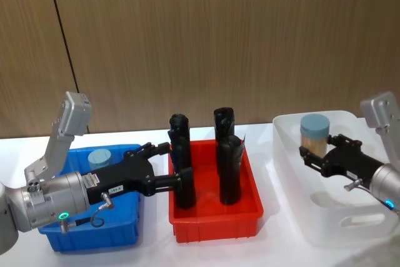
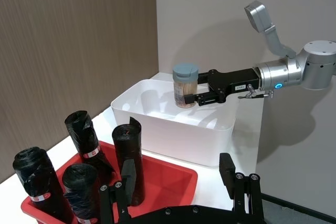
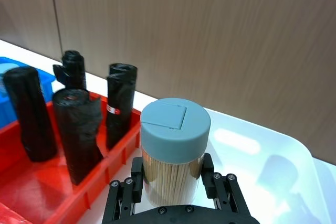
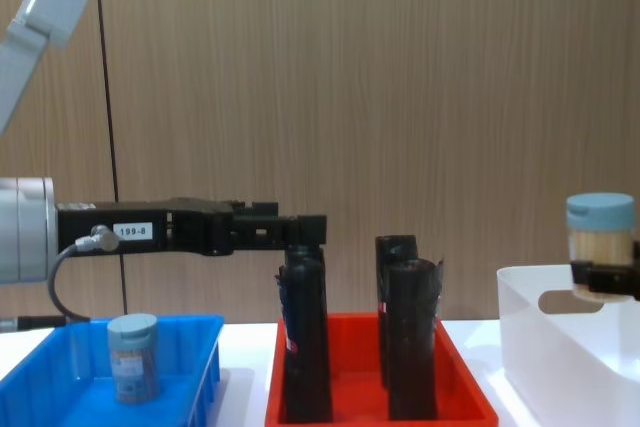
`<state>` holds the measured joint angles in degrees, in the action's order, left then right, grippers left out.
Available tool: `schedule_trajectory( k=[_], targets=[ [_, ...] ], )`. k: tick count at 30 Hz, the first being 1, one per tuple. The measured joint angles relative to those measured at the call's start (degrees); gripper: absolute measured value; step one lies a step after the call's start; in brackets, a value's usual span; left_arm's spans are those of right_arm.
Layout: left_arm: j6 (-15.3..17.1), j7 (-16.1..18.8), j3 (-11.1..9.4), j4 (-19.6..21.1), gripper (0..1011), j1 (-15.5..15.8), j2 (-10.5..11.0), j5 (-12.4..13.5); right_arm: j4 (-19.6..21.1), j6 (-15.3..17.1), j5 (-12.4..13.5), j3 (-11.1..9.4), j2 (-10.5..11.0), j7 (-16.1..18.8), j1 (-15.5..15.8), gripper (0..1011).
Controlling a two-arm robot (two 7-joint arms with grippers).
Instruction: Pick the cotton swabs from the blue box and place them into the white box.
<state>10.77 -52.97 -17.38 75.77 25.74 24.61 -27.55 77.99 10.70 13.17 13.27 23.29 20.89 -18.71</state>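
One clear cylindrical tub of cotton swabs with a pale blue lid (image 1: pixel 314 134) is pinched in the right hand (image 1: pixel 315 149), inside the rim of the tall white translucent box (image 1: pixel 294 214), which looks empty below it, so there is free room to lower. A second tub (image 1: pixel 99 157) stands in the bright blue plastic box (image 1: pixel 87 237), below and back from the spread left hand (image 1: pixel 170 166), whose tips crowd the black rolls (image 1: pixel 181 173).

In the head view, the left arm (image 1: pixel 50 201) hides part of the blue box (image 1: pixel 119 234). The chest view's right edge cuts off the white box (image 4: pixel 560 367).
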Motion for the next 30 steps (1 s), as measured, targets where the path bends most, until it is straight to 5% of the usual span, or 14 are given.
schedule_trajectory(
  k=[16,30],
  targets=[
    [0.0,0.0,0.0,0.0,1004,0.0,0.0,0.0,-1.3,1.9,-1.2,-0.9,0.9,-0.3,-0.7,1001],
    [-0.2,1.2,-0.2,0.3,1004,-0.3,0.0,0.3,0.6,1.6,-1.2,-0.9,0.9,-1.0,0.5,1001]
  ],
)
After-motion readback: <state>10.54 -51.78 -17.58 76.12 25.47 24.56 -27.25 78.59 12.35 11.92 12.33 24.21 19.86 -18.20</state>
